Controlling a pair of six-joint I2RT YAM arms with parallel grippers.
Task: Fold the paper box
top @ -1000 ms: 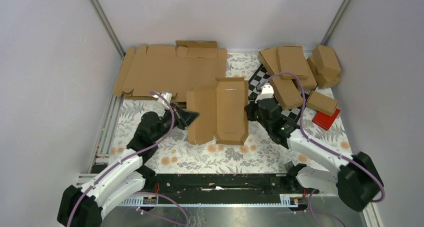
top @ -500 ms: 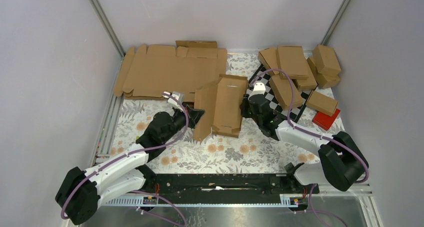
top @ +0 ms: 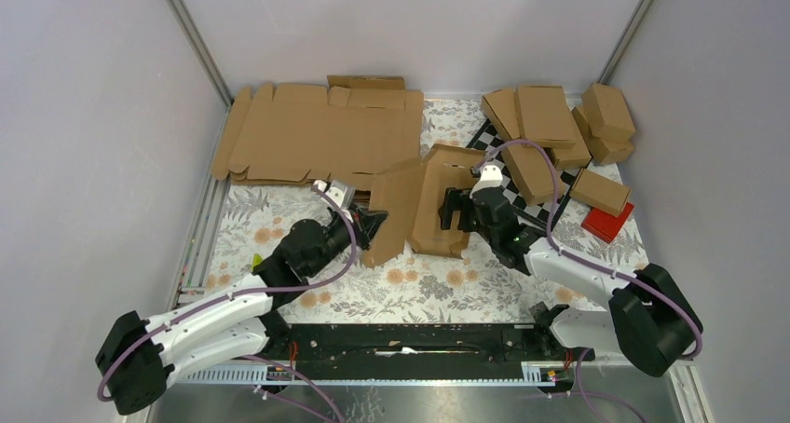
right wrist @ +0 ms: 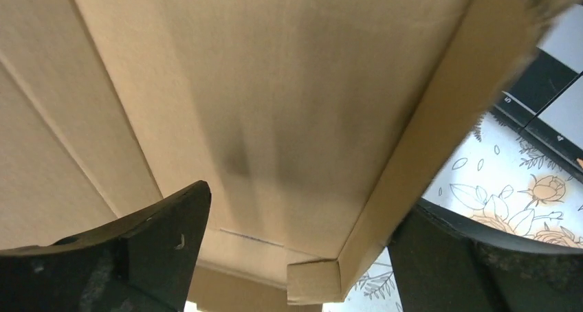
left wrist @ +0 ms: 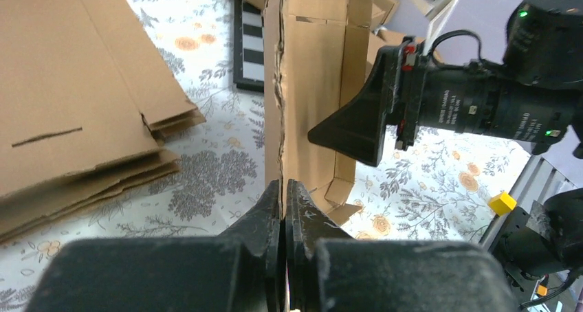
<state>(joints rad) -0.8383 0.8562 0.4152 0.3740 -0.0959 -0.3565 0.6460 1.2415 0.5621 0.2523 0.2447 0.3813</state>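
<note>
The paper box (top: pixel 424 204), a brown cardboard blank with raised side walls, stands partly tilted up in the middle of the floral table. My left gripper (top: pixel 376 224) is shut on the edge of its left flap; the left wrist view shows the cardboard edge (left wrist: pixel 278 119) pinched at my left gripper (left wrist: pixel 284 190). My right gripper (top: pixel 456 211) is open at the box's right side. In the right wrist view the fingers (right wrist: pixel 165 236) stand wide apart, with the box's inner panel (right wrist: pixel 275 106) and right side wall (right wrist: pixel 419 147) between them, around my right gripper (right wrist: pixel 306 209).
A stack of flat cardboard blanks (top: pixel 317 134) lies at the back left. Several folded boxes (top: pixel 559 129) sit at the back right on and beside a chequered board (top: pixel 484 148). A red block (top: pixel 607 223) lies at the right.
My right gripper has opened wide and now straddles the box's right wall. The box has shifted a little to the right. My left arm moved a little to the right, still gripping the flap.
</note>
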